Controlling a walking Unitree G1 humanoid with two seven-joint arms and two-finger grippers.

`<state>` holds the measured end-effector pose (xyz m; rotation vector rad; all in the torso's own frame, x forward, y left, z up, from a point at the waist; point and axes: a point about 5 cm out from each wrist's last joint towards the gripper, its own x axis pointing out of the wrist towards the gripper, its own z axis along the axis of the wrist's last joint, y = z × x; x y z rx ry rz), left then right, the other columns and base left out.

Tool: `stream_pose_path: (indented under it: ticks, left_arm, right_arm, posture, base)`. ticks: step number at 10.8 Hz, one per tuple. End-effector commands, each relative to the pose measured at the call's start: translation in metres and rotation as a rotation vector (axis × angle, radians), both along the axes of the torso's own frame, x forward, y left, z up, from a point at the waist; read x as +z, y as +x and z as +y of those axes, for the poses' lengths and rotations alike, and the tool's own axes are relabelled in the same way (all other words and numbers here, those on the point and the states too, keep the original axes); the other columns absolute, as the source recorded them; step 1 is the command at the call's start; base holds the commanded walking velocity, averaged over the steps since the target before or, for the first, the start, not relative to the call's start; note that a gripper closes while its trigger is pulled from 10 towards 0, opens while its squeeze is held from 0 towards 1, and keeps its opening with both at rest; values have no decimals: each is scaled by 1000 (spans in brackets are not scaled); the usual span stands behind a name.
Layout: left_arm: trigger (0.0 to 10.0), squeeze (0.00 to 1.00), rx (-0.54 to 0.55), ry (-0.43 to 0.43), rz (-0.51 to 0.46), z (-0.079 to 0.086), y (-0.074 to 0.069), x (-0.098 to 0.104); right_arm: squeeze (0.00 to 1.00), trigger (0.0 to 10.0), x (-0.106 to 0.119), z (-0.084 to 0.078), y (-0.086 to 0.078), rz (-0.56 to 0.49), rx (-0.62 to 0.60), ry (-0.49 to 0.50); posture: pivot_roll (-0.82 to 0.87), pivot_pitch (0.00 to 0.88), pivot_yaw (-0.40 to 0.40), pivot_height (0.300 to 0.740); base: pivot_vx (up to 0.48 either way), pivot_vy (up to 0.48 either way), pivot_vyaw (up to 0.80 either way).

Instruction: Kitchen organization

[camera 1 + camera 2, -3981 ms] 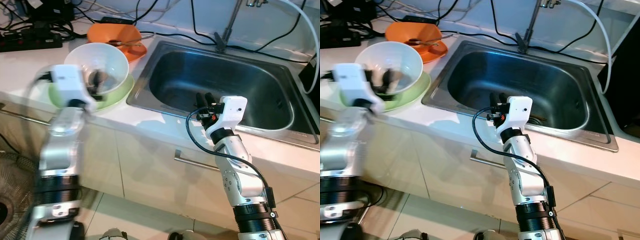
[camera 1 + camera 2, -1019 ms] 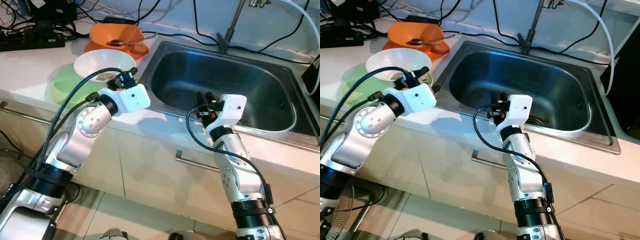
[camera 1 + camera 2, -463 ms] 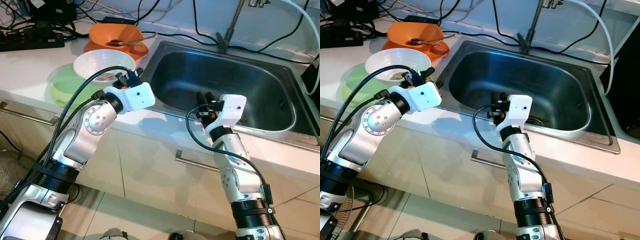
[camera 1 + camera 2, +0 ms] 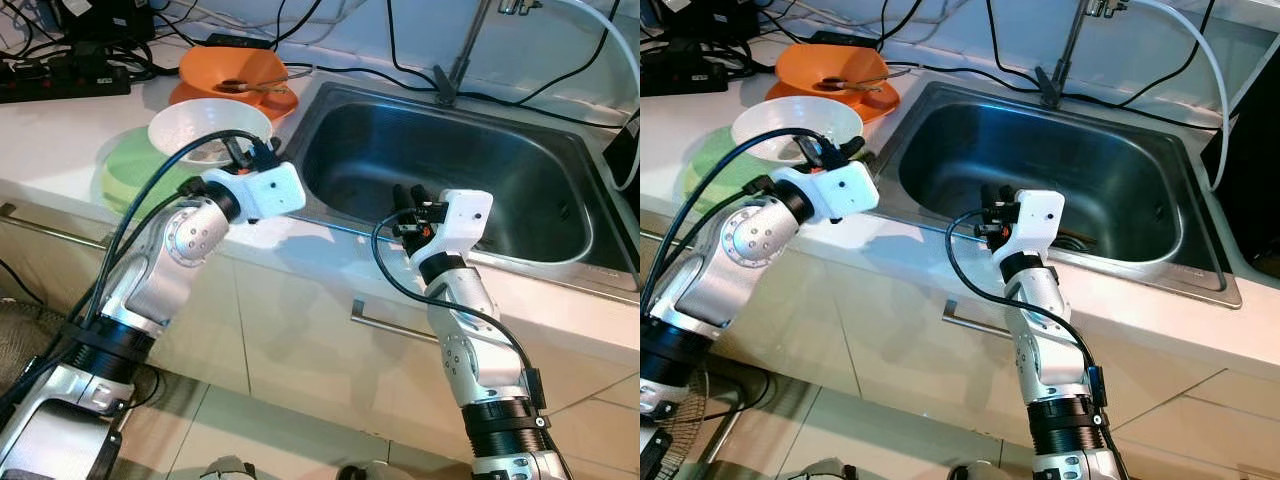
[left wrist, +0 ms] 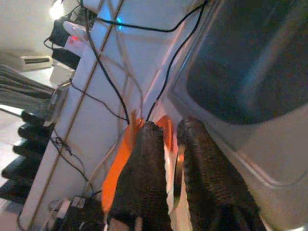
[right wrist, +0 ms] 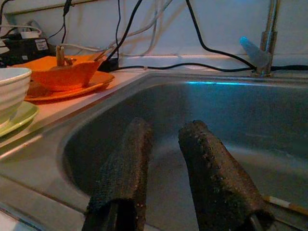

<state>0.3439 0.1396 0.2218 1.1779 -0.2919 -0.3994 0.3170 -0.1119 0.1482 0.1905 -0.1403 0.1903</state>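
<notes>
Bowl [image 4: 208, 128], white: on counter [image 4: 60, 125] left of sink [image 4: 450, 180], over green plate [image 4: 125, 175], left tool [image 4: 250, 158] beside it, fingers clenched on a thin utensil. Orange dish [image 4: 240, 72]: behind bowl, near wall, utensil inside. Right tool [image 4: 408, 198]: at sink's front edge, fingers [image 6: 211, 178] slightly parted, grasping nothing. Cables: along wall behind counter. Tap stem [image 4: 462, 45]: behind sink.
</notes>
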Motion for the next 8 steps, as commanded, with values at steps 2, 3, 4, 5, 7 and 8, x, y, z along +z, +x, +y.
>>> stream_pose_path:
  ticks: [2,3,4,5,7,8]
  left_arm:
    - [0,0,8,11,-64,-1,3,15]
    - [0,0,11,19,-88,-2,3,21]
    - [0,0,16,26,-115,-2,3,27]
    - [0,0,16,30,-141,-3,3,32]
    - [0,0,-26,25,-309,-13,-2,62]
    - [0,0,-74,-1,-399,-21,-8,80]
  right_arm:
    - [0,10000,-4,-4,-2,10,-18,-4]
    - [0,10000,-4,-5,-1,10,-19,-4]
    - [0,10000,-4,-5,-1,10,-19,-4]
    - [0,10000,-4,-5,-1,10,-19,-5]
    - [0,10000,-4,-5,-1,8,-20,-4]
    - [0,10000,-4,-5,-1,8,-21,-4]
  posture:
    - [15,43,-85,719]
    - [14,43,-86,719]
    - [14,43,-86,719]
    - [14,43,-86,719]
    - [16,37,-86,719]
    - [16,37,-86,719]
  base:
    - [0,0,0]
    - [0,0,0]
    - [0,0,0]
    - [0,0,0]
    - [0,0,0]
    - [0,0,0]
